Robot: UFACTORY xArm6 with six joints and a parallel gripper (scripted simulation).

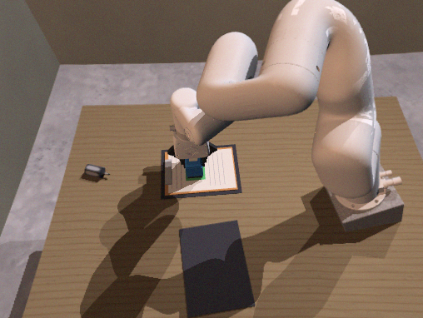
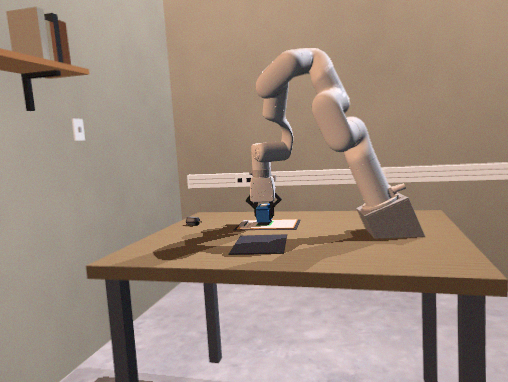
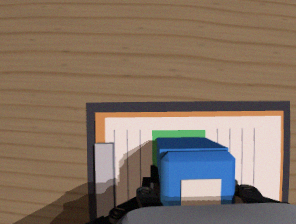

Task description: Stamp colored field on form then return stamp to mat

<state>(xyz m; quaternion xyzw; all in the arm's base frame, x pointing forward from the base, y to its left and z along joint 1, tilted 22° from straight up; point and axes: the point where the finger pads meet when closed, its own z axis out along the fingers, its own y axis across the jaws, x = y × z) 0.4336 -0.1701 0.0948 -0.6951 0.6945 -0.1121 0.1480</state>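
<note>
Over the green field [image 3: 178,134], the stamp [image 3: 197,170] is clamped by the gripper [image 3: 197,196]; lifting and return to the mat [image 1: 216,266] at 6 o'clock are judged outstanding.

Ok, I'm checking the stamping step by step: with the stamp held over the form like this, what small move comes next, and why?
Probably a straight lift up. The end effector is shut on the blue stamp, which sits over the green field on the form, and it is already pressed down. The mat lies bare, so the return comes later.
</note>
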